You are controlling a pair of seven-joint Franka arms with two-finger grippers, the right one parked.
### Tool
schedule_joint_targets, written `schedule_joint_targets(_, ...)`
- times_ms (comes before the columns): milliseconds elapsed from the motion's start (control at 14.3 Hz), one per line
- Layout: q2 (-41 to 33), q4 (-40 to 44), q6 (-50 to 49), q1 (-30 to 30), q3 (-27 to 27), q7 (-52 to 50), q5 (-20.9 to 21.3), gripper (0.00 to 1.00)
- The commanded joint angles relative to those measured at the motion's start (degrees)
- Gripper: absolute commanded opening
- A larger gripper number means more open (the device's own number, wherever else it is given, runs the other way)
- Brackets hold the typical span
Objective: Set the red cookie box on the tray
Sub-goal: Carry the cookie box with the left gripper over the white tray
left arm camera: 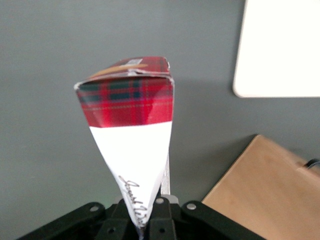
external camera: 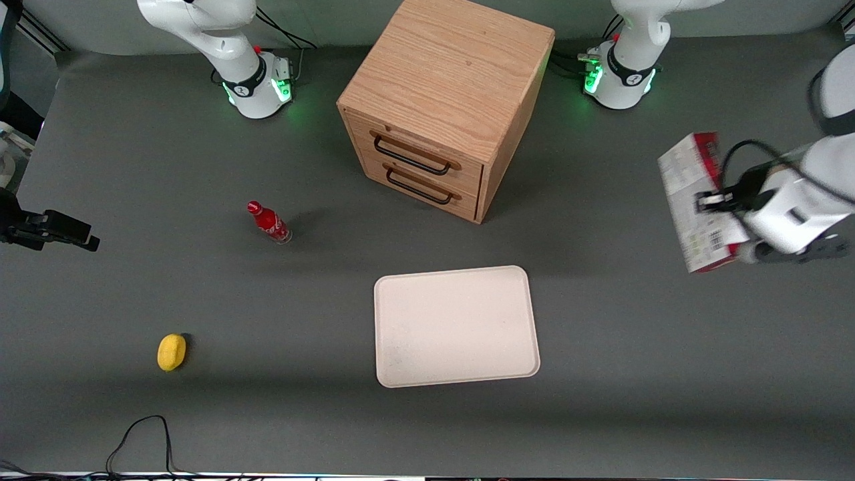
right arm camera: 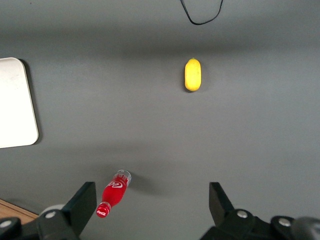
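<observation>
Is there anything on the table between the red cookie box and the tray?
No. In the front view, only bare grey table separates the red cookie box, held up by the gripper, from the tray.

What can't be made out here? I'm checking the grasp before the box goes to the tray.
- Claw contact: front view, the fingertips are too small to tell apart against the red cookie box.
- Box's lower end: left wrist view, it is hidden where it runs down into the claw.
- Tray: left wrist view, cut off by the picture's edge.
- Box's print: too small to read in the front view.
</observation>
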Motion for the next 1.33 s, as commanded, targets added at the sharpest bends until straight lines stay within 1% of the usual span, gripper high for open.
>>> schedule_joint_targets(0, 11.9, 13.7, -0.3, -6.4, -0.7, -7.6, -0.1, 0.0)
schedule_joint_targets(70, 14.5, 15.4, 2.1, -8.2, -0.6, -8.4, -0.1, 0.0)
schedule_joint_targets(280, 20.8, 17.0, 10.2, -12.7, -0.5, -9.4, 0.0, 0.0)
schedule_joint_targets(350, 23.4, 18.7, 12.0, -15.3, 0.0, -11.2, 1.0, 0.0)
schedule_joint_targets(420, 26.1, 20.6, 14.1, -17.4, 1.0, -13.9, 3.3, 0.0)
schedule_joint_targets(490, 28.4, 21.1, 16.7, -18.8, 1.4, -15.5, 4.4, 0.0)
schedule_joint_targets(631, 32.4, 21.2, 21.1, -19.1, 1.5, -15.5, 4.7, 0.0)
schedule_joint_targets(771, 35.3, 21.4, 23.4, -20.5, 2.5, -15.5, 7.2, 0.0)
schedule_joint_targets(981, 38.1, 21.3, 26.7, -20.9, 2.9, -15.5, 7.3, 0.0)
schedule_joint_targets(1261, 39.6, 20.8, 28.9, -21.7, 2.9, -15.8, 7.3, 0.0)
